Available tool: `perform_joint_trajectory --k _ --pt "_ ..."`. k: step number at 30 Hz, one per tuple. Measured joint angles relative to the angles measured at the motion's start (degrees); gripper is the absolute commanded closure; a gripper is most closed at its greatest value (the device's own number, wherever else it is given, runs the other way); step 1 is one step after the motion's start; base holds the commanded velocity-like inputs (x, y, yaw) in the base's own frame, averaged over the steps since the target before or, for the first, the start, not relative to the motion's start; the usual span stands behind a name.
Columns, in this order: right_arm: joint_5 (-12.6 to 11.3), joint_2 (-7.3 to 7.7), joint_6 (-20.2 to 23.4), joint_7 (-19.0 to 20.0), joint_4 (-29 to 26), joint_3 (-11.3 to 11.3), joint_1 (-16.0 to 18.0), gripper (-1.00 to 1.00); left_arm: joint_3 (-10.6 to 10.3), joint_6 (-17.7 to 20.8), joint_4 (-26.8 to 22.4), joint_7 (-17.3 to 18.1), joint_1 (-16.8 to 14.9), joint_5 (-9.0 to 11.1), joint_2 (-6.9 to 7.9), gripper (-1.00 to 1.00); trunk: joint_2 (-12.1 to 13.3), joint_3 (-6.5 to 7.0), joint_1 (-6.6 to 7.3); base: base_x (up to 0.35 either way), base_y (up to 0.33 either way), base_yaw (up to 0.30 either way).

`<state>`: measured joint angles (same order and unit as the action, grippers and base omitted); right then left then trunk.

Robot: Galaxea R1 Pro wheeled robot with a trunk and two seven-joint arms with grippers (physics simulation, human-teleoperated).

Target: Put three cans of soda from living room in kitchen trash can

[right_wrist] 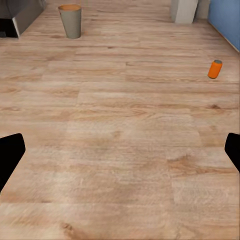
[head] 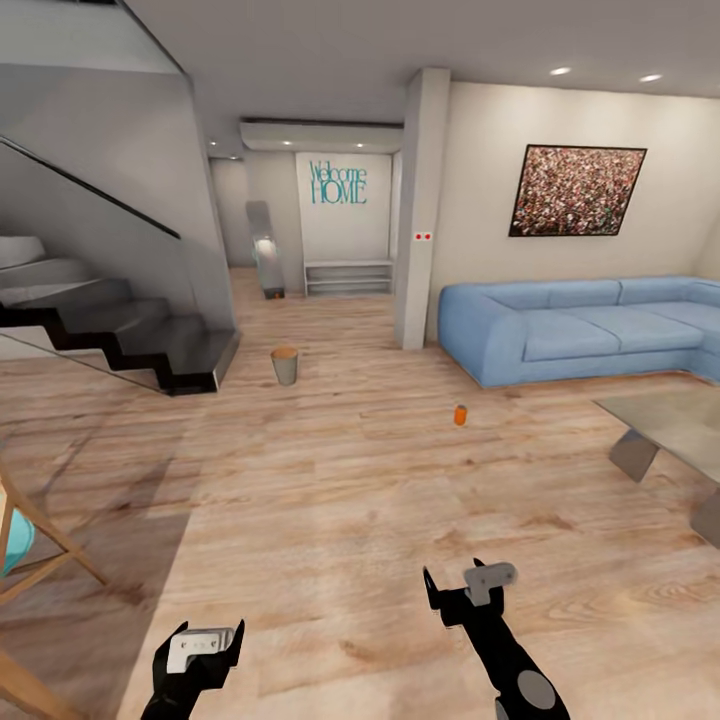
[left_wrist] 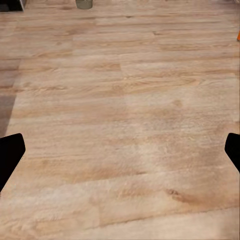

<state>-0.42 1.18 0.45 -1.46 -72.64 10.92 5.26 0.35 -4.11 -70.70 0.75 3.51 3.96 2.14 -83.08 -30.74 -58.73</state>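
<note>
On the plank floor point(head: 330, 500) ahead, well short of the blue sofa point(head: 580, 330), stands the orange can point(head: 460, 414), the trash can point(head: 285, 365) further left; both the left claw point(head: 205, 645) and right claw point(head: 470, 590) gape empty, so roll closer before lowering the right.

Setting: you are in a home, in its open living room. Evidence you can check in the head view:
- light wood plank floor point(head: 330, 500) running through the room;
- blue sectional sofa point(head: 580, 325) against the pale wall;
- glass-topped low table point(head: 670, 425) in front of it;
- framed speckled picture point(head: 577, 190) above the sofa;
- dark open staircase point(head: 110, 320) with a glass side;
- "Welcome HOME" lettering point(head: 338, 183) on the far hallway wall, above a low white shelf point(head: 348, 277);
- recessed ceiling spotlights point(head: 560, 71).
</note>
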Motion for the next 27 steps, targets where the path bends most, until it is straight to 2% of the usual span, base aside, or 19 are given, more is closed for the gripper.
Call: perform_joint_trajectory --k 6,8,12,15,17,18,21,25,27 --pt "-0.02 0.08 -0.41 0.05 0.07 -0.05 -0.10 -1.00 0.14 0.08 -0.57 0.04 -0.08 0.61 0.29 -1.00 0.00 0.00 0.00 0.322 0.097 0.000" --pt "-0.01 0.42 -0.54 0.13 0.07 -0.33 -0.16 -1.00 3.05 0.00 -0.76 0.10 -0.14 3.06 1.03 -1.00 0.00 0.00 0.00 0.322 0.044 0.000" --pt "-0.02 1.08 -3.09 0.19 1.56 -1.24 -1.16 -1.00 9.00 -0.03 -1.41 0.12 -0.15 5.15 1.90 -1.00 0.00 0.00 0.00 0.322 0.017 0.000" --pt "0.01 1.26 -4.16 0.26 2.20 -1.42 -1.55 -1.00 10.93 -0.01 -1.56 0.13 -0.16 6.42 2.06 -1.00 0.00 0.00 0.00 0.322 0.007 0.000" --pt "0.06 1.32 -4.60 0.34 2.43 -1.48 -1.71 -1.00 11.78 -0.03 -1.62 0.13 -0.16 7.74 2.23 -1.00 0.00 0.00 0.00 0.322 0.003 0.000" --pt "0.14 1.36 -4.87 0.41 2.58 -1.52 -1.82 -1.00 12.31 -0.07 -1.66 0.13 -0.16 9.12 2.47 -1.00 0.00 0.00 0.00 0.322 0.002 0.000" --pt "0.23 1.78 -5.20 0.40 2.98 -1.61 -2.44 -1.00 12.88 -0.23 -1.78 0.13 -0.10 10.77 2.86 -1.00 0.00 0.00 0.00 0.322 0.001 0.000" --pt "0.01 3.98 -6.70 0.50 3.71 -1.57 -3.31 -1.00 13.14 -0.34 -1.67 0.13 -0.01 11.40 3.02 -1.00 0.00 0.00 0.00 0.319 0.000 0.000" --pt "0.01 4.18 -7.18 0.56 3.76 -1.57 -3.38 -1.00 13.15 -0.35 -1.63 0.13 -0.01 11.43 3.01 -1.00 0.00 0.00 0.00 0.310 0.000 0.000"
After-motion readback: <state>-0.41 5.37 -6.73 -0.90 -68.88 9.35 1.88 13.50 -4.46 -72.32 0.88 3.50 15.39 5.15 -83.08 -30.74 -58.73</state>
